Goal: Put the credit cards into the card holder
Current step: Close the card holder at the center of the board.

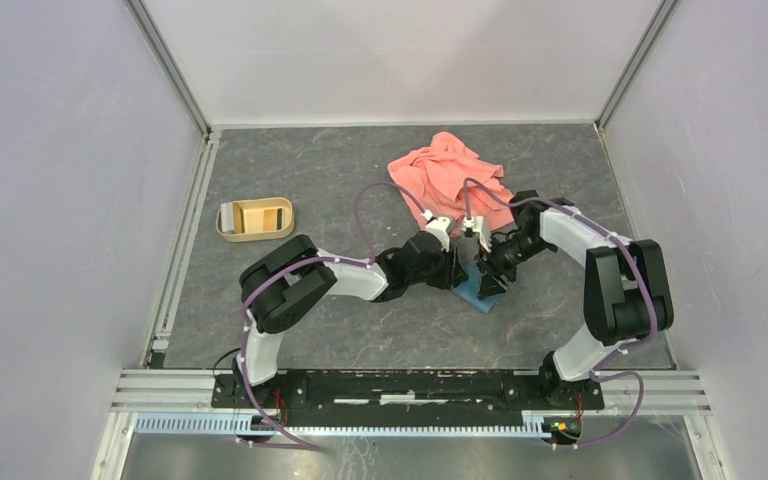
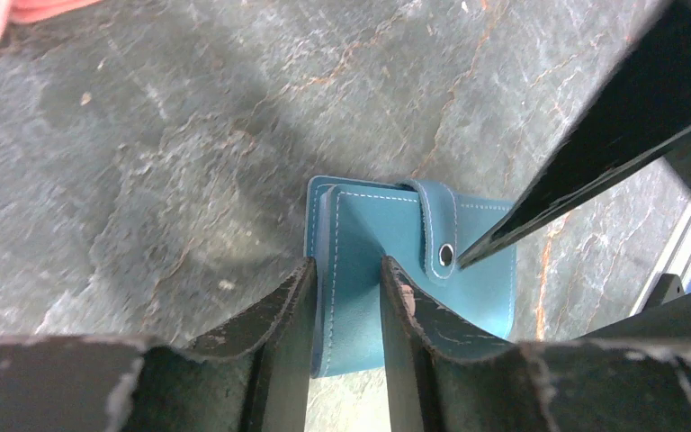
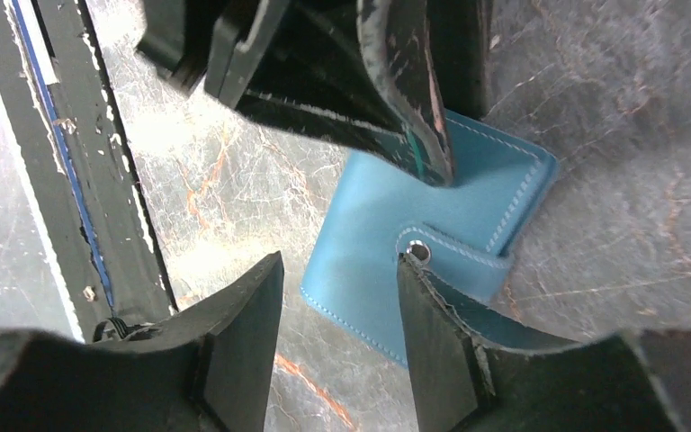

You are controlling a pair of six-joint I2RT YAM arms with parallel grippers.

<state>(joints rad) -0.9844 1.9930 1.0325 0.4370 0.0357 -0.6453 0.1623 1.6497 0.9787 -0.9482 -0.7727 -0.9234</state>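
Observation:
The teal-blue card holder [image 1: 480, 292] lies on the table mid-field, its strap fastened at the snap [image 2: 445, 255]. My left gripper [image 1: 457, 272] [image 2: 348, 263] is opening around one edge of it, and the teal leather fills the gap between its fingers. My right gripper [image 1: 488, 282] [image 3: 340, 259] is open. One of its fingertips [image 3: 411, 270] touches the strap at the snap; the other hangs over bare table. The credit cards [image 1: 260, 214] appear as orange-gold flat pieces in the tan tray, too small to make out. In neither wrist view does a card show.
The tan oval tray [image 1: 256, 237] sits at the left. A salmon-pink cloth [image 1: 452, 172] lies crumpled behind the grippers. A metal rail [image 1: 410, 385] runs along the near edge, and white walls close in the other three sides.

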